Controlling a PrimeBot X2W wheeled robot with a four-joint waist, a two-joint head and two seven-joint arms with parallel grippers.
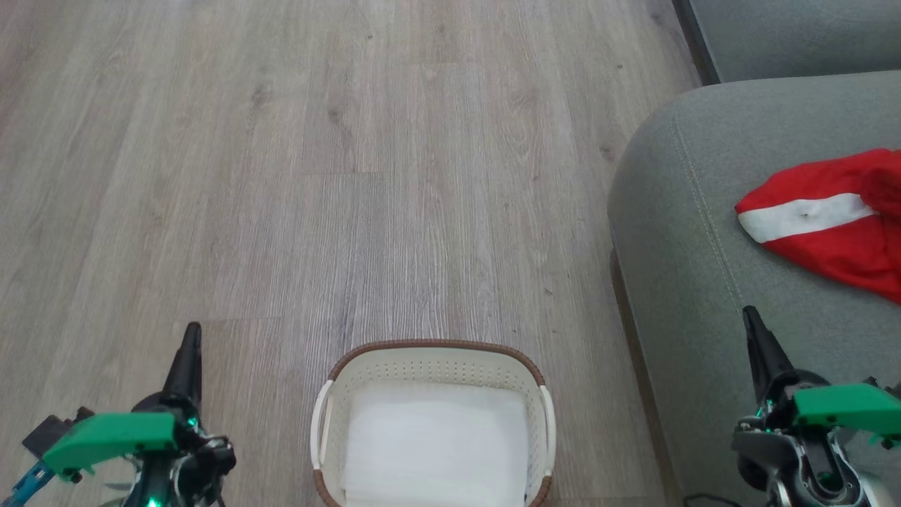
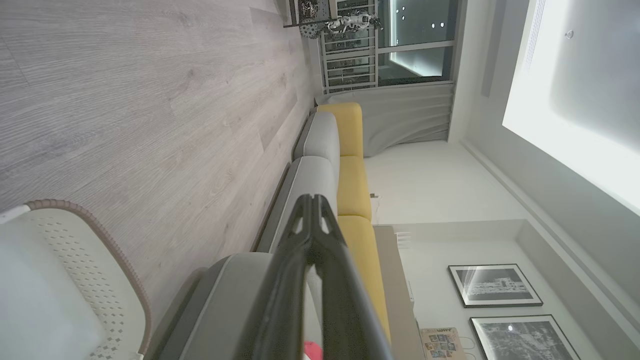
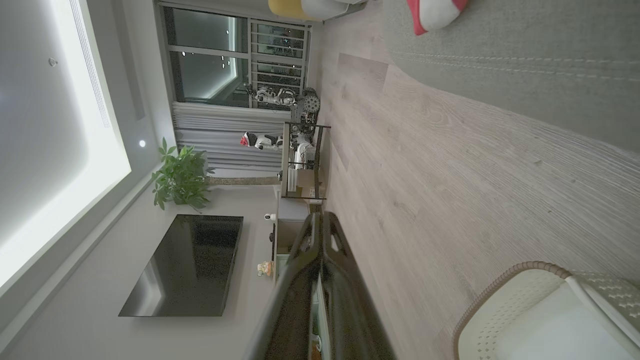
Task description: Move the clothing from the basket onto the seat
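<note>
Here's the red and white clothing (image 1: 830,225), lying crumpled on the grey seat (image 1: 676,211), well in from its stitched seam, so it shouldn't slide off. The cream basket (image 1: 436,348) sits on the wooden floor (image 1: 352,176) between the arms, and what I can see of its inside is bare white, no red. By my reading, the job is about done.

The left end effector (image 1: 191,331) is pinched closed on nothing and parked off to the side of the basket. The right end effector (image 1: 752,320) is also closed and empty, poised over the seat's near corner.

The floor between basket and seat looks open. Yellow back cushions (image 2: 352,185) line the sofa, and a television (image 3: 185,265) and potted plant (image 3: 180,180) stand well away.
</note>
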